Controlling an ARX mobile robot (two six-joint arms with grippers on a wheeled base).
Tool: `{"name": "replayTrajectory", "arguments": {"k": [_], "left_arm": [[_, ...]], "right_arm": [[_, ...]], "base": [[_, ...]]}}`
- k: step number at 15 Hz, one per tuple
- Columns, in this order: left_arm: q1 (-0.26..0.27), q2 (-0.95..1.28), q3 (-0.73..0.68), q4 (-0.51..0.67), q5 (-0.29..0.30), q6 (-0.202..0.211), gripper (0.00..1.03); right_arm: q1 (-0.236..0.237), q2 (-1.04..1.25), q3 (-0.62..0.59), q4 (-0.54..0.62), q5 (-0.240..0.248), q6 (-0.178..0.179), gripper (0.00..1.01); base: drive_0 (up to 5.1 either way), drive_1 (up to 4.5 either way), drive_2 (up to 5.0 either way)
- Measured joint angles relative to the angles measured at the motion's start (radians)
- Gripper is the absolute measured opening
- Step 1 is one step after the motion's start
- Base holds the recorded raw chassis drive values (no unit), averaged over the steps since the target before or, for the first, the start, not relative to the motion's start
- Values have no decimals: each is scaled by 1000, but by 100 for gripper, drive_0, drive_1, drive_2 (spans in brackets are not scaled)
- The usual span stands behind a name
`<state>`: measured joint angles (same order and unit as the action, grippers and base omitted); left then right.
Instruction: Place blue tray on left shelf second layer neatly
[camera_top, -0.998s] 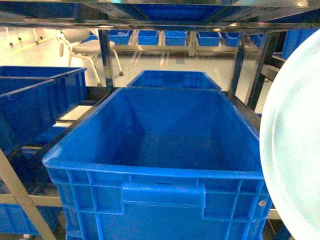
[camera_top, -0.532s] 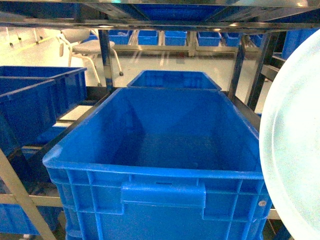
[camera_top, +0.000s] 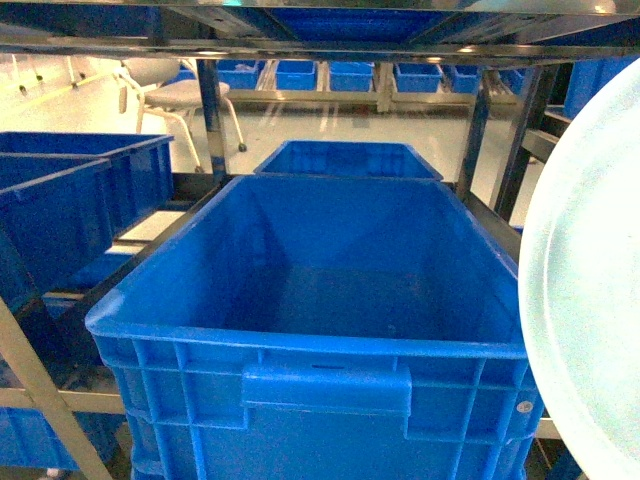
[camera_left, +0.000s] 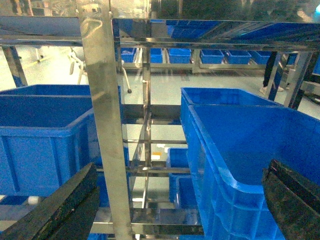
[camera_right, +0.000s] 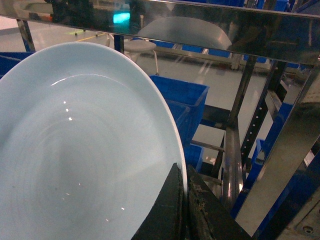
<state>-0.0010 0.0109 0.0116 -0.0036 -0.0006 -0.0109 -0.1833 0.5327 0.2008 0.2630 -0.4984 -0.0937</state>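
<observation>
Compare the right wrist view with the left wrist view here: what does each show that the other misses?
Only the right wrist view shows the blue tray, a pale dish filling most of the frame, with the right gripper closed on its rim and the tray's reflection in the steel rail above.

Only the left wrist view shows the left gripper open and empty, its dark fingers spread at the bottom corners, facing a shiny steel post and the large blue crate on the rack.

Both show deep-blue crates, steel shelf framing and the pale floor behind.

A large blue crate (camera_top: 310, 330) fills the steel rack (camera_top: 212, 110); the pale blue tray (camera_top: 585, 300) looms at right.
</observation>
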Motion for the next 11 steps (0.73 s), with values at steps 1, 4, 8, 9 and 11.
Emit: {"name": "replayTrajectory", "arguments": {"k": [1,4,8,9,11], "left_arm": [[0,0,0,0,0,0,98],[0,0,0,0,0,0,98],[0,0,0,0,0,0,98],[0,0,0,0,0,0,98],[0,0,0,0,0,0,98]], "right_arm": [[0,0,0,0,0,0,2],[0,0,0,0,0,0,2],[0,0,0,0,0,0,2],[32,-24,-2,-14,39,0,2],[102,-69,-5,-37,76,0,2]], "base": [[0,0,0],[0,0,0],[0,0,0],[0,0,0],[0,0,0]]}}
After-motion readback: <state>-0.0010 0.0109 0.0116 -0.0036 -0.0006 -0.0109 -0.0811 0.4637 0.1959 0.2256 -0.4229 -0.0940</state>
